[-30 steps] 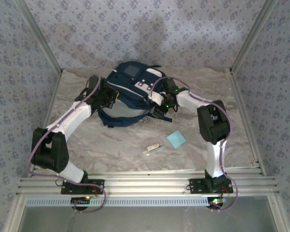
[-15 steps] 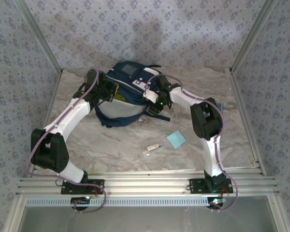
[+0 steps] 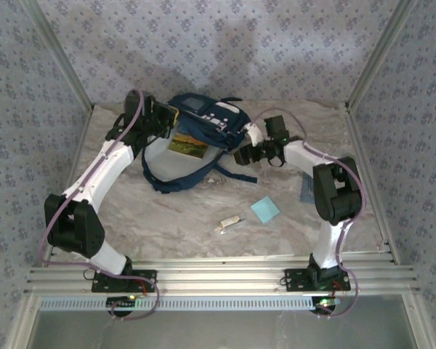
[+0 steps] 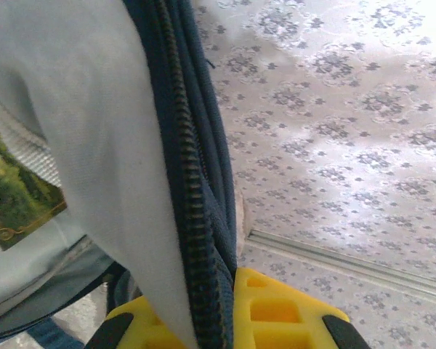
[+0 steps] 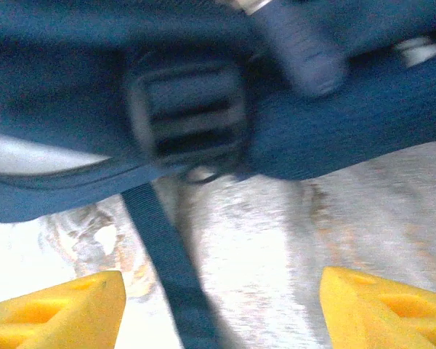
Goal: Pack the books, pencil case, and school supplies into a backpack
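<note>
1. The right gripper (image 3: 245, 155) stands with its jaws wide apart and empty, just beside the right flank of the navy backpack (image 3: 207, 125). In its wrist view the yellow fingers (image 5: 58, 313) flank a dark strap (image 5: 167, 276) that lies on the marble table (image 3: 167, 211) and touches neither of them. A black buckle (image 5: 185, 116) of the backpack sits just beyond.
2. The left gripper (image 3: 163, 120) is clamped tight on the rim of the backpack's opening, on the bag's left side. Its wrist view shows the yellow fingers (image 4: 276, 320) pinching the zipper edge (image 4: 196, 218) together with the pale grey lining (image 4: 94, 145).
3. A slim white stick (image 3: 229, 224) lies on the table on the near side of the backpack, well apart from it.
4. A light-blue square pad (image 3: 265, 209) lies just beside the stick, also on the backpack's near side and slightly to the right.
5. A flat grey item (image 3: 306, 191) lies off the backpack's right side, partly hidden by the right arm. What it is cannot be told.
6. A paperback book (image 3: 188, 147) with a green and yellow landscape cover lies inside the backpack's open mouth, on the pale lining.
7. A grey square patch (image 3: 196, 104) marks the backpack's far end.
</note>
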{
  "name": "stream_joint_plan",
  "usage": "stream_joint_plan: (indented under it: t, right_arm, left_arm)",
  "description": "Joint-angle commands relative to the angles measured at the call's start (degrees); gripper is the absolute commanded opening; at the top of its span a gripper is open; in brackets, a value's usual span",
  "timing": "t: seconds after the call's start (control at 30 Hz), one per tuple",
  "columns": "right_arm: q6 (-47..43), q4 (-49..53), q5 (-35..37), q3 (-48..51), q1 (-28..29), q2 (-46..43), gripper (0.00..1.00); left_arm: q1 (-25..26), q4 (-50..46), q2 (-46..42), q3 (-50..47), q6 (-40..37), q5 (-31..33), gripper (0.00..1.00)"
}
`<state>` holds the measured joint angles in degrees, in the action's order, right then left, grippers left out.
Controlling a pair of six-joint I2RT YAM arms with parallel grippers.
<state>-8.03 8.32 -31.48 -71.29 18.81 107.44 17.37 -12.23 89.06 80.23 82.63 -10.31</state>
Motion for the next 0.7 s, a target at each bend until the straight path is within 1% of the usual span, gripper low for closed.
stream_joint_plan:
  t: [0.0, 0.07, 0.17, 0.3, 0.47, 0.57, 0.63, 0.67]
  right_arm:
    - [3.2, -9.2, -2.6, 4.4, 1.6, -1.4, 0.73]
    - [4.9, -11.9, -4.0, 5.2, 1.9, -1.0, 0.73]
    - [6.1, -14.8, -3.0, 5.3, 3.1, -0.1, 0.72]
    - [5.8, -15.5, -0.1, 3.5, 3.8, 2.6, 0.72]
    - [6.8, -16.9, -0.9, -2.1, 4.0, 6.9, 0.71]
    - [7.3, -20.7, -0.7, -3.1, 4.7, 8.6, 0.71]
    - [8.2, -21.4, -2.0, -4.5, 4.4, 9.9, 0.67]
    - [8.7, -19.9, -2.7, -6.1, 4.2, 10.7, 0.63]
  left_arm:
    - [0.0, 4.6, -1.2, 5.2, 4.4, -0.8, 0.0]
    - [0.4, 4.3, -1.1, 6.5, 4.4, -0.4, 0.0]
    - [0.8, 3.8, -1.1, 7.8, 4.1, 0.0, 0.0]
    - [1.1, 4.6, -1.2, 7.3, 5.0, -1.0, 0.0]
    - [1.2, 5.7, -2.2, 5.3, 6.0, -1.6, 0.0]
    - [1.4, 6.0, -2.7, 4.8, 6.0, -1.6, 0.0]
    - [1.4, 5.8, -2.8, 4.7, 6.1, -1.6, 0.0]
    - [1.4, 5.6, -2.8, 4.7, 6.0, -1.6, 0.0]
